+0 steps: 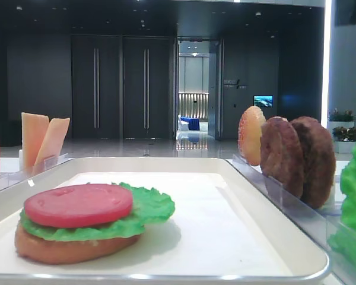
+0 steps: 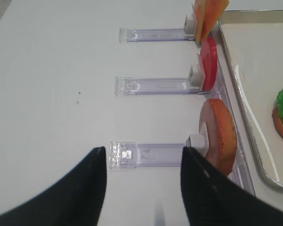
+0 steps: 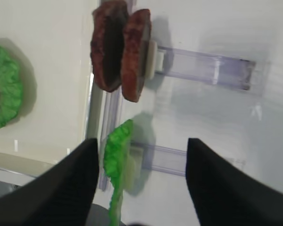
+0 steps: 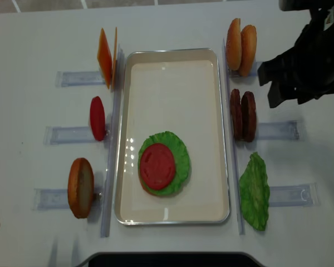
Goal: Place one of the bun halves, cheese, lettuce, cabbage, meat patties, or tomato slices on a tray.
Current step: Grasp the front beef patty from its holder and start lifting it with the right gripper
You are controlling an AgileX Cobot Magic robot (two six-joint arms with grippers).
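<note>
On the white tray [image 4: 172, 72] a flat brown bun half [image 1: 65, 249] carries a lettuce leaf [image 4: 178, 153] and a tomato slice [image 4: 157, 166]. Right of the tray, racks hold two bun halves [image 4: 240, 40], two meat patties [image 4: 242, 115] and another lettuce leaf [image 4: 254, 192]. Left racks hold cheese [image 4: 107, 55], a tomato slice [image 4: 97, 118] and a bun half [image 4: 80, 187]. My right gripper [image 3: 142, 143] is open and empty, high up, just right of the rack patties [image 3: 120, 52]. My left gripper [image 2: 144, 151] is open and empty, beside the left bun [image 2: 219, 134]. No cabbage shows.
Clear plastic racks [image 4: 80, 78] line both long sides of the tray on the white table. The right arm [image 4: 303, 61] hangs over the table's far right. In the left wrist view the tray rim [image 2: 240, 94] runs along the right.
</note>
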